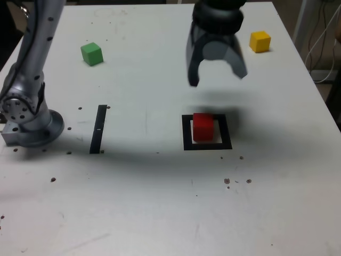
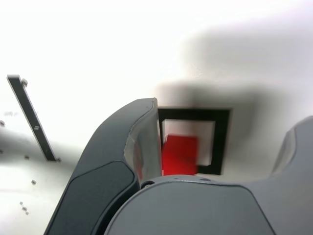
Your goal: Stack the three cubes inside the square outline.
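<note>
I see the red cube [image 1: 203, 127] sitting inside the square outline [image 1: 186, 133]; my gripper [image 1: 217, 78] hangs above it, jaws spread wide, empty.

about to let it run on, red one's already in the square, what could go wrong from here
The red cube sits toward the exterior view's left of the square outline, so a stack built on it may end up off-centre. The gripper hangs open above it; a low sweep toward the yellow cube or green cube could nudge it.
</note>
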Robot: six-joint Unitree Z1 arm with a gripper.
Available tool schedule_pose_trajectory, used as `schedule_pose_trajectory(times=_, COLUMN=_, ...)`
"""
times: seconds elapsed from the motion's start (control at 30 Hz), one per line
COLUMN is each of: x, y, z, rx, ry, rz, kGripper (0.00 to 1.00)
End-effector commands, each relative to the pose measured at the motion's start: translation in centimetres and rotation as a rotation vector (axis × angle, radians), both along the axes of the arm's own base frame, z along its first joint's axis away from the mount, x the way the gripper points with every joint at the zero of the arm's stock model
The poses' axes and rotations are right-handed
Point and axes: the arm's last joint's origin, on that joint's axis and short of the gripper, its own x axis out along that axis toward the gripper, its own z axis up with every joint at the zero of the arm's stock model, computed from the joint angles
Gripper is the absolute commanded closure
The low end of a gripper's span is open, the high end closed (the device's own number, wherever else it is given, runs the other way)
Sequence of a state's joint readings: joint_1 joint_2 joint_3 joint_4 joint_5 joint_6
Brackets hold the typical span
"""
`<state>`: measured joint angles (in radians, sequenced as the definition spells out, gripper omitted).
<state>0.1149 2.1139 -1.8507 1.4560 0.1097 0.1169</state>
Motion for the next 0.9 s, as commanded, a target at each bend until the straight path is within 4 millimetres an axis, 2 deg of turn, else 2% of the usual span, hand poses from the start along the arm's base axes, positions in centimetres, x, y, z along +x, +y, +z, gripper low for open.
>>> schedule_pose_trajectory(times=0.0, x=0.7, y=1.3, z=0.1, rx=0.004, ry=-0.003, rz=0.002, kGripper=0.00)
schedule_pose_trajectory(times=0.27, x=3.5, y=7.2, z=0.2, rx=-0.010, ry=-0.039, rz=0.011, kGripper=0.00)
schedule_pose_trajectory(times=0.43, x=4.9, y=10.0, z=0.0, rx=-0.006, ry=-0.081, rz=0.031, kGripper=0.00)
schedule_pose_trajectory(times=0.87, x=7.8, y=14.7, z=-1.4, rx=0.006, ry=-0.213, rz=0.098, kGripper=0.00)
